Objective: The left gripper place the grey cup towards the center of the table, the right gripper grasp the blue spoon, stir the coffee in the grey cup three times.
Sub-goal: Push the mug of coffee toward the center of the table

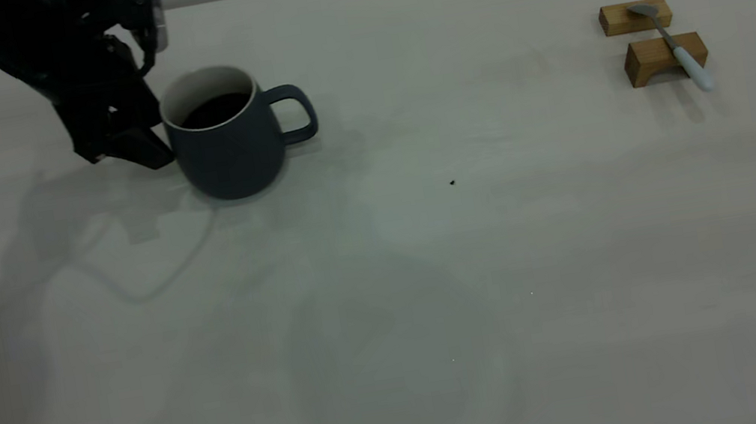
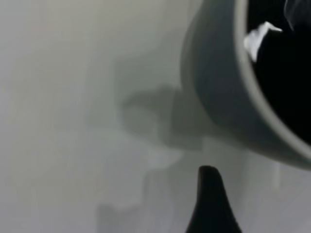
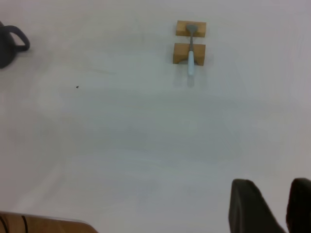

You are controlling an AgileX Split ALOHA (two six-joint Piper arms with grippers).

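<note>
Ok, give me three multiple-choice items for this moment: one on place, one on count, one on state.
1. Where does the spoon lie?
A. in the mug
B. across two wooden blocks
C. flat on the table

2. How many wooden blocks are there?
A. one
B. two
C. three

3. What is in the mug?
A. nothing
B. dark liquid
C. the spoon

Answers: 1 B, its bowl rests on the far block and its handle crosses the near one. 2 B, two tan blocks sit at the table's right. 3 B, coffee shows inside the white rim, beside the left gripper.
</note>
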